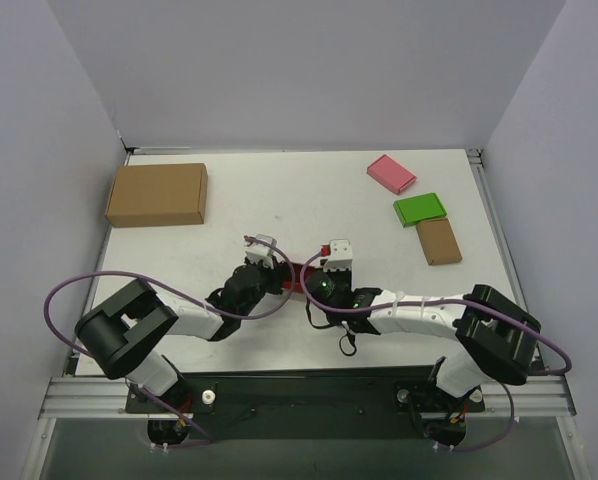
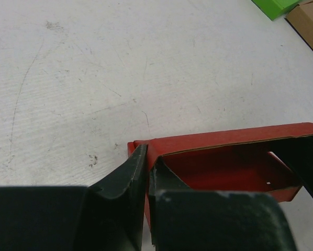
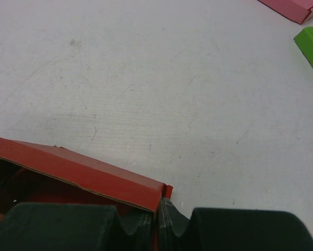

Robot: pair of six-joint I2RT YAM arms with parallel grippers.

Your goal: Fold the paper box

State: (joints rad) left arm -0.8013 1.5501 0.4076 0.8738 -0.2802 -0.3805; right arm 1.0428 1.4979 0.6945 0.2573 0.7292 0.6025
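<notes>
The paper box, bright red thin cardboard, sits between my two grippers near the table's middle front; only a strip of it (image 1: 301, 277) shows in the top view. In the left wrist view the box (image 2: 230, 157) stands open, its inside visible, and my left gripper (image 2: 147, 167) is shut on its left end wall. In the right wrist view the box (image 3: 83, 175) runs to the left, and my right gripper (image 3: 159, 219) is slightly open around its right end wall. The two grippers (image 1: 269, 262) (image 1: 329, 268) face each other across the box.
A large brown carton (image 1: 157, 194) lies at the back left. A pink flat box (image 1: 391, 173), a green flat box (image 1: 420, 209) and a small brown box (image 1: 439, 240) lie at the back right. White walls enclose the table on three sides.
</notes>
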